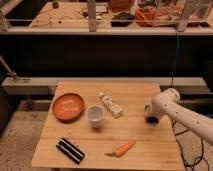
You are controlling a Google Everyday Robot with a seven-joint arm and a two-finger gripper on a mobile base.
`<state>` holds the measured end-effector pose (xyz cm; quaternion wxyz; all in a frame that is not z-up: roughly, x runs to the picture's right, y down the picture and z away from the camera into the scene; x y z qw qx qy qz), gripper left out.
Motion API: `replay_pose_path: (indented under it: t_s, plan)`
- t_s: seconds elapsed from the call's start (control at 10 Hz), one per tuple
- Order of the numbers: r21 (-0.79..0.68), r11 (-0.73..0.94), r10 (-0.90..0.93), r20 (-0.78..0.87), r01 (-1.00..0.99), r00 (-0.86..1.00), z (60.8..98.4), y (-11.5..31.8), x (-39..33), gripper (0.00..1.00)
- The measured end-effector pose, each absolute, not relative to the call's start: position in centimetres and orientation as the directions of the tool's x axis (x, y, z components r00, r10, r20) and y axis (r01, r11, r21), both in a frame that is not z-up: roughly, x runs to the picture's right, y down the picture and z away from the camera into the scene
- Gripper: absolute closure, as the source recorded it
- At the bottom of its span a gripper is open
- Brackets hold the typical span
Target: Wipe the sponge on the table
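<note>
Pressure and a bounded stroke are what wiping calls for, judging by how things lie. The gripper [149, 118] sits low over the right part of the table [145, 152], at the end of the white arm [185, 112] that reaches in from the right. It shows only as a dark patch, and it is closed, but whether it has hold of anything, I cannot tell. The sponge lies nowhere in the open on the planks. If it is in view at all, it is within that dark patch at the gripper, and I cannot separate the two. Assuming it is there, it should stay flat on the wood and pressed lightly, since a soft block will fold or roll if tilted or pushed hard. The bare planks around the gripper give room for short passes. Leftward, the tube [110, 105] and cup [95, 114] are near enough to be knocked, and the cup would tip easily. The carrot [122, 148] lies toward the front. The table's right edge is close by, so strokes that way should stop short.
</note>
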<state>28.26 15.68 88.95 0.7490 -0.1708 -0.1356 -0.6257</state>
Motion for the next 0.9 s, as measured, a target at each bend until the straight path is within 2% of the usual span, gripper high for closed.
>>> replay_pose_path:
  t_s: [0.4, 0.7, 0.9]
  plan:
    - [0.013, 0.044, -0.899, 0.437, 0.999, 0.034, 88.8, 16.2, 21.5, 1.0]
    - [0.045, -0.021, -0.898, 0.438, 0.999, -0.038, 86.2, 18.4, 19.9, 1.0]
    - [0.026, -0.033, -0.893, 0.447, 0.999, -0.041, 83.9, 20.6, 21.5, 1.0]
